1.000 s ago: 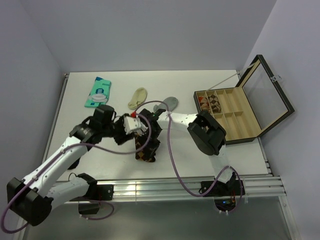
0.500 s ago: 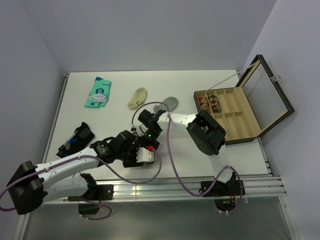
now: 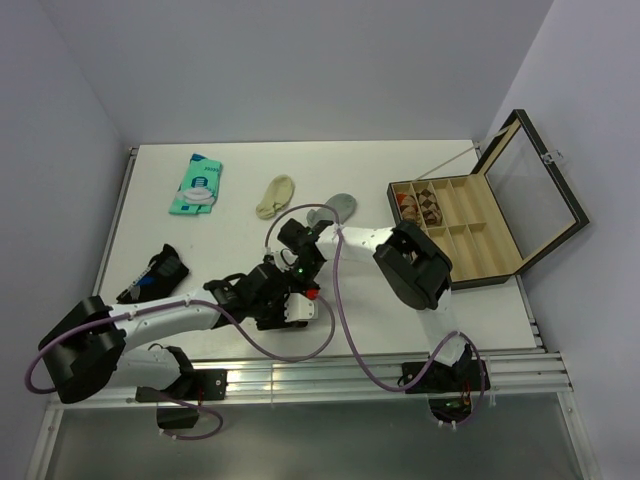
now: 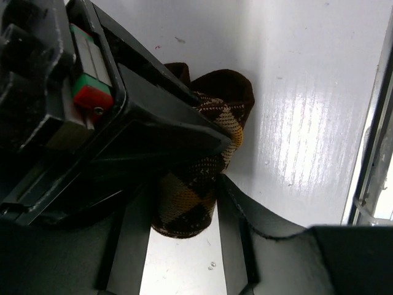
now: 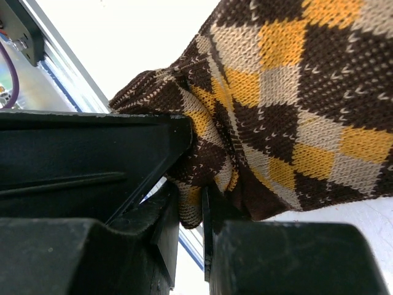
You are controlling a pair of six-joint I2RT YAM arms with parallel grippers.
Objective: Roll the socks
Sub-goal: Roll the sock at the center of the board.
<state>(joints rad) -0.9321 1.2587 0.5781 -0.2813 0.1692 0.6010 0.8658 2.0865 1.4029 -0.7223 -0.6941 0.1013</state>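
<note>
The brown argyle sock [image 4: 202,160] with tan-orange diamonds sat low in the middle of the overhead view, near the front edge of the white table [image 3: 230,230], and both arms were bunched over it so you barely saw it from above. The right gripper [image 5: 195,206] had it for sure: its own camera showed the jaws nearly closed, with a fold of the knit pinched between them and the rest of the sock spreading off to the upper right. The left gripper [image 4: 184,203] came in from the lower left, jaws roughly half apart with the sock's end sitting between them. The fabric filled that gap, but I honestly couldn't tell if it was squeezing or just straddling. In the overhead view the two grippers looked just beside each other. Further up the table lay a cream ankle sock [image 3: 275,196] and a grey ankle sock [image 3: 340,207], near each other but apart. A teal-and-white packet [image 3: 197,184] was in the upper left, and a dark bundle [image 3: 150,275] I couldn't identify sat by the left edge. Off to the right stood an open compartment box [image 3: 480,260] with a few rolled patterned socks [image 3: 415,205] in its upper-left cells.
</note>
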